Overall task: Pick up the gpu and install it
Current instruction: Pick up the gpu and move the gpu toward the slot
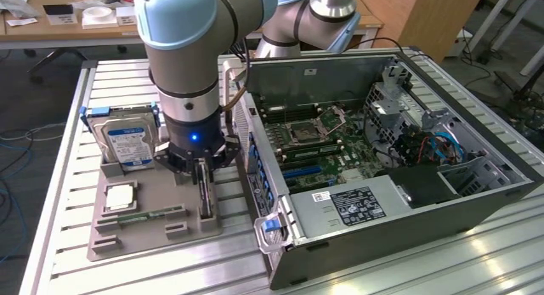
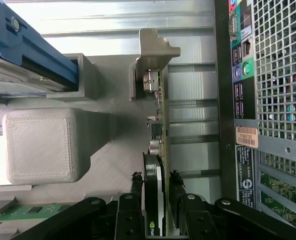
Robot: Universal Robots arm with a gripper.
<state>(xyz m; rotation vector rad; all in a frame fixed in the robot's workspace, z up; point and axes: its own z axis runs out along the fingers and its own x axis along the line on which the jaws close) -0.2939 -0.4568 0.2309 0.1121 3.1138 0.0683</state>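
The gpu [image 1: 204,194] stands on its long edge in a slot of the grey holder tray [image 1: 157,236], at the side nearest the open computer case [image 1: 476,193]. My gripper [image 1: 200,171] reaches straight down over the card. In the wrist view the gpu [image 2: 158,127] runs away from the camera, its silvery bracket [image 2: 155,50] at the far end resting in a grey post. The gripper [image 2: 156,181] has a black fingertip on either side of the card, not yet closed on it. The card still sits in the tray.
On the same tray stand a hard drive [image 1: 129,142] with a blue-white label, a CPU [image 1: 121,196] and a narrow green RAM stick [image 1: 146,214]. The case lies open with its motherboard [image 1: 327,145] and blue card slots [image 1: 302,174] facing up. Its perforated rear panel [image 2: 283,70] is close beside the gpu.
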